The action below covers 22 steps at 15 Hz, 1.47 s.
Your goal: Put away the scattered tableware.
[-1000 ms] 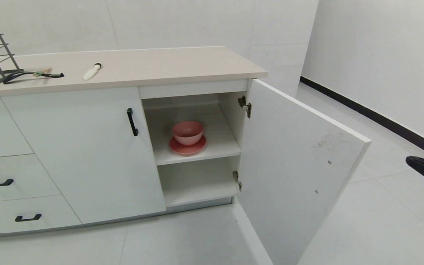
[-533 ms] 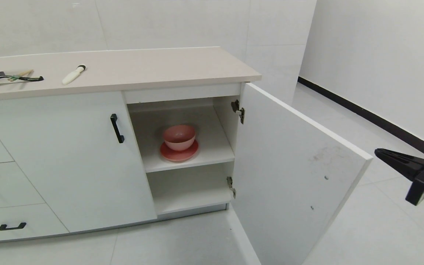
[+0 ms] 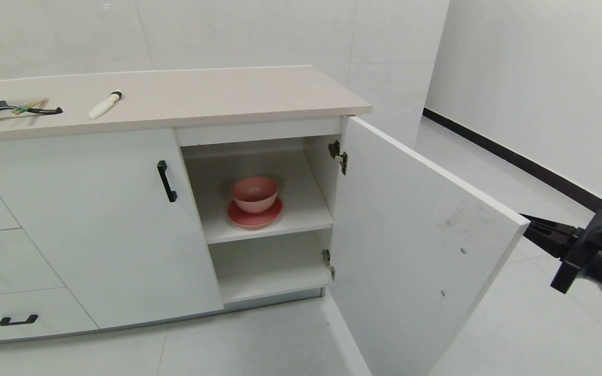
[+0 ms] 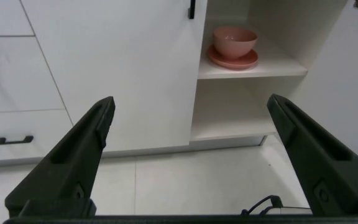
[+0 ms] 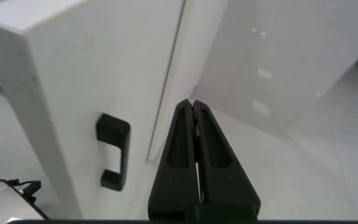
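Right gripper (image 5: 193, 107) has its fingers pressed flat together with nothing between them. Its tip sits at the outer edge of the open cabinet door (image 3: 416, 235), just beside the door's black handle (image 5: 114, 152); whether it touches the door cannot be told. Left gripper (image 4: 191, 102) hangs with its jaws spread wide and empty, facing the open compartment from well back. Ahead of it, on the upper shelf (image 3: 301, 214), a pink bowl (image 3: 254, 192) stands upright, mouth up, on a pink plate (image 3: 254, 215). Farther off on the countertop (image 3: 217, 96), a white knife (image 3: 104, 105) lies flat on a diagonal, its dark end pointing toward the back wall. Chopsticks (image 3: 28, 106) lie to its left.
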{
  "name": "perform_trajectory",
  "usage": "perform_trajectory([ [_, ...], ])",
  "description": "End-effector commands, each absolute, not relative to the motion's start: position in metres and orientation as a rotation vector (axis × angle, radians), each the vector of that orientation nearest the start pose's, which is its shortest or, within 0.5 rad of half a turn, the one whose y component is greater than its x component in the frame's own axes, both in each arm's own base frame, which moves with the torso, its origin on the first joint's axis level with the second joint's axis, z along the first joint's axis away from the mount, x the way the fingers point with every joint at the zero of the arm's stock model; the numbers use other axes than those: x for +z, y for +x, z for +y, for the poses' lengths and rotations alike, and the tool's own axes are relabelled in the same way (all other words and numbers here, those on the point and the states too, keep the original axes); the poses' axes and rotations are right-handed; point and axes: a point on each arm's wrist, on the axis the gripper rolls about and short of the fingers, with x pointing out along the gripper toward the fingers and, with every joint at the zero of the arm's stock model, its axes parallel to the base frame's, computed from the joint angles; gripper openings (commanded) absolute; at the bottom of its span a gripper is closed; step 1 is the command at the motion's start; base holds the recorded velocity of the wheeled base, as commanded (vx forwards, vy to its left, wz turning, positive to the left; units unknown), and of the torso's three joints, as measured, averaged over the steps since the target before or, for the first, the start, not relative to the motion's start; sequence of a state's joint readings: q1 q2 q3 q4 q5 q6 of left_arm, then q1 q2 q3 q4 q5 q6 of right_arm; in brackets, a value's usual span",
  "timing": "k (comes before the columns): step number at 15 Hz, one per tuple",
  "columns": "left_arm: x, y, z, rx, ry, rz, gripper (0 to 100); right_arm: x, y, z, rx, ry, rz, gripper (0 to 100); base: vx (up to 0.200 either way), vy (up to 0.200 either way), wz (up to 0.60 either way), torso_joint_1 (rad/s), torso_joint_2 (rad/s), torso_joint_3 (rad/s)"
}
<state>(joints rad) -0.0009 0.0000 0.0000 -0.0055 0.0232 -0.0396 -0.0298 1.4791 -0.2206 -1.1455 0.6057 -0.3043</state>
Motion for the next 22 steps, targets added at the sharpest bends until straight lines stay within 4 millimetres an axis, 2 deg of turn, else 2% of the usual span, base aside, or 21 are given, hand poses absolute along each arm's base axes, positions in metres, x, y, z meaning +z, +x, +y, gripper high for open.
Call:
perform_trajectory([
  [1, 0.076, -0.023, 0.001, 0.023, -0.04, -0.007, 100, 0.124, 0.21, 0.01, 0.656, -0.26, 0.046, 0, 0.0, 0.0, 0.0, 0.0, 0.0, 0.0],
  [4, 0.076, -0.023, 0.001, 0.023, -0.043, -0.008, 100, 0.122, 0.215, 0.012, 0.711, -0.272, 0.011, 0, 0.0, 0.0, 0.0, 0.0, 0.0, 0.0],
  [9, 0.076, -0.023, 0.001, 0.023, -0.043, -0.008, 100, 0.124, 0.213, 0.034, 0.817, -0.283, -0.032, 0, 0.0, 0.0, 0.0, 0.0, 0.0, 0.0],
  [14, 0.076, -0.023, 0.001, 0.023, -0.043, -0.007, 100, 0.121, 0.207, 0.038, 0.841, -0.295, -0.026, 0, 0.0, 0.0, 0.0, 0.0, 0.0, 0.0],
  [22, 0.076, -0.023, 0.001, 0.023, -0.043, -0.007, 100, 0.126, 0.205, 0.068, 0.966, -0.303, -0.073, 0, 0.0, 0.0, 0.0, 0.0, 0.0, 0.0],
])
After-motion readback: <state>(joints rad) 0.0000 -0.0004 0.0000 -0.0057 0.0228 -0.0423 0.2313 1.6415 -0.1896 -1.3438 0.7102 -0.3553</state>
